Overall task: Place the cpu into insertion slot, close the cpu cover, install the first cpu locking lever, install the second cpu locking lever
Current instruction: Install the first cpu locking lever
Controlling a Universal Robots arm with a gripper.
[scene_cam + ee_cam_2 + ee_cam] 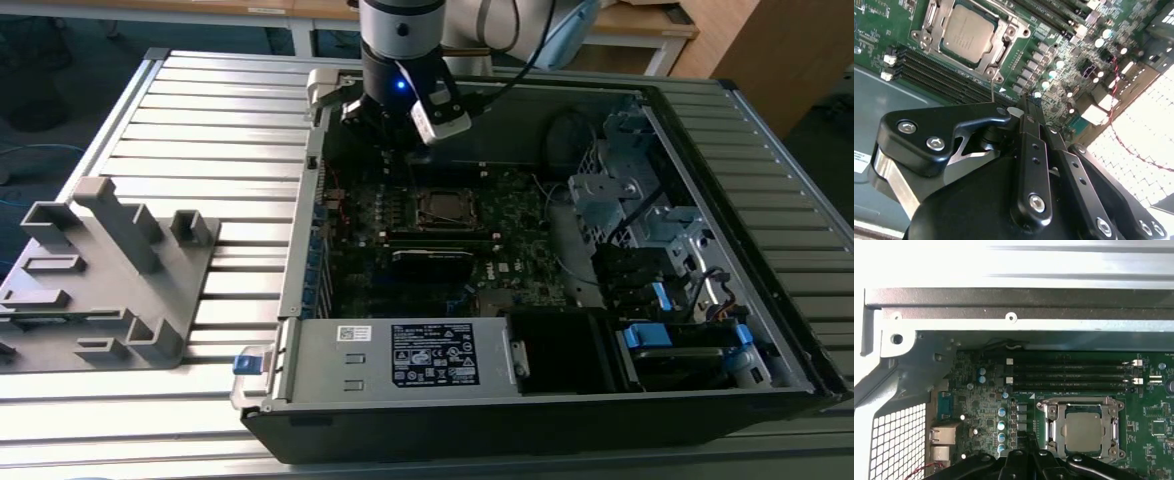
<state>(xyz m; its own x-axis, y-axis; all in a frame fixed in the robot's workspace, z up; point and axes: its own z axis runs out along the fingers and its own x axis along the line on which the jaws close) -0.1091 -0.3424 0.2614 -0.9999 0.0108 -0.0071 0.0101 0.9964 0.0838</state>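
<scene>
Empty gripper [1025, 104] hovering near the seated cpu [968, 31] — lever work in hand, I judge.
Its tips are pinching together over the edge of the circuit board [1064, 55] by the case wall [1139, 145]; just past them a thin locking lever [992, 87] is showing, then the cpu is lying mid-board in the insertion slot [995, 21], the cpu cover [1004, 46] flat around it. Pushing squarely on the lever's end, clear of the cpu, is looking wisest.

Looks like a robotics lab: slatted metal table [214, 110], open PC case [534, 430] on it, grey jig [107, 270] at its edge, desks [634, 22] behind.
</scene>
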